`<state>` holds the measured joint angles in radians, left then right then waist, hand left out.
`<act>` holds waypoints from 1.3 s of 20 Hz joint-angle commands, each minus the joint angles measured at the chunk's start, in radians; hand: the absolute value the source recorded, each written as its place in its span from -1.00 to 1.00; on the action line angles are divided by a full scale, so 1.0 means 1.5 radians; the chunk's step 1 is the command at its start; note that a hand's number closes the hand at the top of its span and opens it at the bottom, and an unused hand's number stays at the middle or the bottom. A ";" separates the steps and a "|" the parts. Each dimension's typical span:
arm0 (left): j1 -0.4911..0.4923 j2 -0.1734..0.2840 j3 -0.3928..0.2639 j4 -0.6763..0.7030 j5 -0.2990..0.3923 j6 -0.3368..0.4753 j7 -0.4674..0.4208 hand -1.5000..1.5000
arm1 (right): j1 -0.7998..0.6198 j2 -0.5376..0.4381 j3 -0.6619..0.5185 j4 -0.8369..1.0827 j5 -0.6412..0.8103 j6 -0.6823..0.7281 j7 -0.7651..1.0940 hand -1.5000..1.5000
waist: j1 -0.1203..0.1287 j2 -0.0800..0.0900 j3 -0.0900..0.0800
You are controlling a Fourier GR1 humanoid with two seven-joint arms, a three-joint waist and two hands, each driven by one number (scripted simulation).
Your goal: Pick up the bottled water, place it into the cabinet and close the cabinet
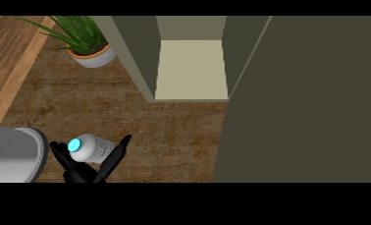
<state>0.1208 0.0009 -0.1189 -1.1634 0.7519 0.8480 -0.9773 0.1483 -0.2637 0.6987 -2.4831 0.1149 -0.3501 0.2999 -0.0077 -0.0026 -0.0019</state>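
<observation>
Item 1: bottled water (91, 147), cyan cap up, on the counter (145, 116), well in front and left of the cabinet (190, 67). I see my left hand (81, 167) around it, fingers straight, thumb and fingers either side, not closed. Cabinet door (297, 101) open, shelf bare. Potted plant (87, 42) just left of the cabinet. Right hand unseen.
</observation>
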 commanded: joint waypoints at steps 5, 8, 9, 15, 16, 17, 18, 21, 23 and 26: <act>0.024 -0.001 -0.038 0.046 0.088 -0.057 -0.112 -1.00 | 0.041 -0.030 0.039 -0.086 0.075 -0.011 0.014 -1.00 | 0.000 -0.001 0.001; -0.031 -0.001 -0.020 0.108 0.122 -0.081 -0.157 -1.00 | 0.017 -0.030 0.014 -0.078 0.049 -0.010 0.031 -1.00 | 0.001 0.001 0.000; -0.033 -0.001 -0.001 0.138 0.113 -0.126 -0.168 -1.00 | -0.015 0.012 0.054 -0.036 0.086 -0.032 0.030 -1.00 | 0.001 0.000 0.000; -0.045 -0.001 0.020 0.153 0.121 -0.196 -0.169 1.00 | 0.043 -0.058 0.028 -0.095 0.050 -0.030 0.003 -1.00 | -0.002 0.000 0.001; -0.046 -0.001 0.023 0.170 0.134 -0.195 -0.197 1.00 | -0.013 -0.009 0.059 -0.038 0.093 -0.046 0.031 -1.00 | 0.002 0.000 0.000; -0.053 -0.001 0.017 0.189 0.147 -0.214 -0.212 1.00 | 0.051 -0.068 0.025 -0.079 0.028 -0.022 -0.030 -1.00 | -0.003 0.000 0.001; -0.051 -0.001 0.026 0.191 0.127 -0.231 -0.202 1.00 | 0.022 -0.063 0.009 -0.104 0.033 -0.025 0.022 -1.00 | -0.001 0.000 0.000; -0.044 -0.001 0.011 0.159 0.141 -0.222 -0.194 1.00 | 0.004 -0.047 0.020 -0.101 0.055 -0.037 0.046 -1.00 | 0.001 -0.001 0.001; -0.063 -0.001 -0.011 0.184 0.179 -0.241 -0.231 1.00 | 0.048 -0.071 0.026 -0.086 0.030 -0.034 -0.011 -1.00 | -0.003 0.000 0.001; -0.096 -0.001 0.032 0.190 0.135 -0.254 -0.194 1.00 | 0.023 -0.067 0.052 -0.081 0.067 -0.045 0.013 -1.00 | -0.003 -0.001 0.001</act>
<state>0.0041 0.0023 -0.0884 -0.8825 0.9669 0.5200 -1.1889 0.1466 -0.3177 0.7571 -2.4781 0.1235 -0.4261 0.2736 -0.0100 -0.0030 -0.0014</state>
